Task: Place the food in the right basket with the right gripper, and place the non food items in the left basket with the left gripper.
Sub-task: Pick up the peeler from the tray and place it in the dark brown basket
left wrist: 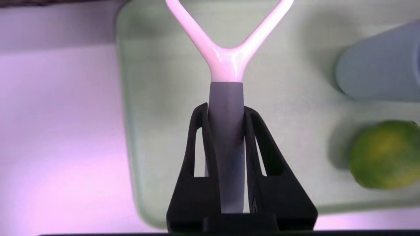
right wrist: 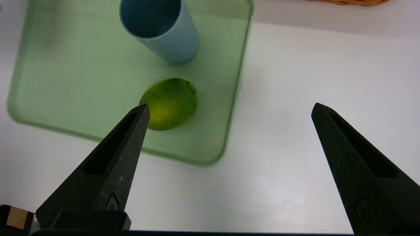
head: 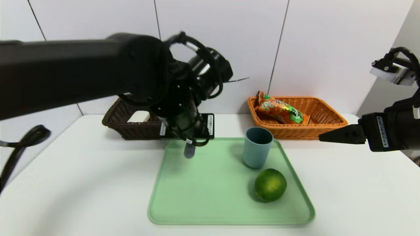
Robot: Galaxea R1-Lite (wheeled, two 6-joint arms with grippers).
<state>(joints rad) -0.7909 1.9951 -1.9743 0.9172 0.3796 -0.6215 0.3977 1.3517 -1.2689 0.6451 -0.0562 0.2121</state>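
Items on tray [head: 210, 196]: cup [head: 257, 147], fruit [head: 270, 184].

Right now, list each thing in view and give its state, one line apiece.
peeler: held by its grey handle, lifted above the tray.
left gripper: shut on the peeler.
right gripper: open, empty, above the table beside the tray.
cup: upright on the tray, empty.
citrus fruit: resting on the tray.
snack bag: lying in the orange basket.
soap block: in the dark basket.
tray: flat on the table.
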